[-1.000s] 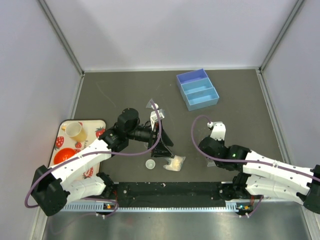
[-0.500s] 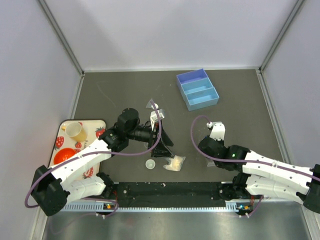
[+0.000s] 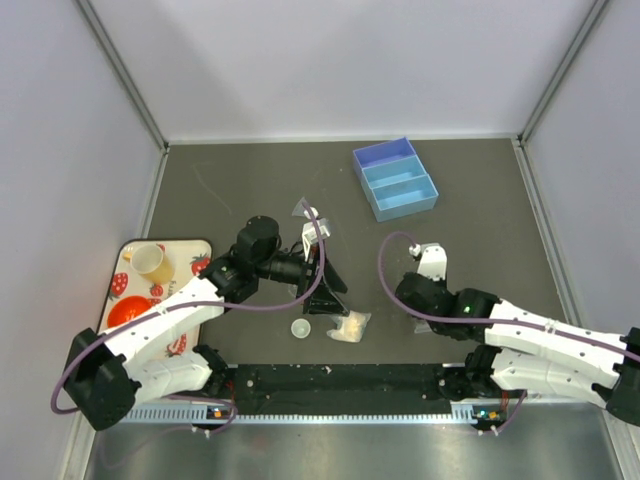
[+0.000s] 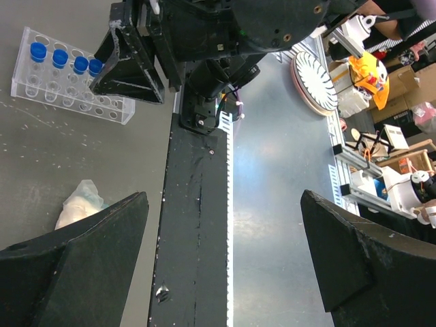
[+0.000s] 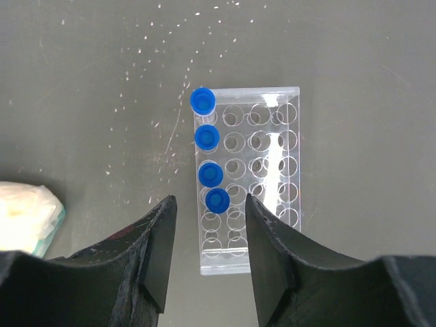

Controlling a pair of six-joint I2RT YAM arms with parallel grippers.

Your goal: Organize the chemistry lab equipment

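A clear tube rack (image 5: 252, 177) lies on the dark table with several blue-capped tubes (image 5: 206, 138) in one edge row. My right gripper (image 5: 209, 201) is open and hovers over the rack's near end, its fingers on either side of the last tube. In the top view the right gripper (image 3: 412, 295) hides the rack. The rack also shows in the left wrist view (image 4: 68, 82). My left gripper (image 4: 223, 197) is open and empty, pointing at the table's near edge (image 3: 325, 295). A pale packet (image 3: 349, 326), a small white dish (image 3: 300, 328) and a tiny clear flask (image 3: 302, 208) lie nearby.
A blue compartment tray (image 3: 395, 178) stands at the back right. A strawberry-print tray (image 3: 185, 262) at the left holds a yellow cup (image 3: 150, 260) and an orange bowl (image 3: 128, 313). A black rail (image 3: 330, 380) runs along the near edge.
The right gripper has edged slightly left. The left wrist has not moved. Nothing was grasped or let go.
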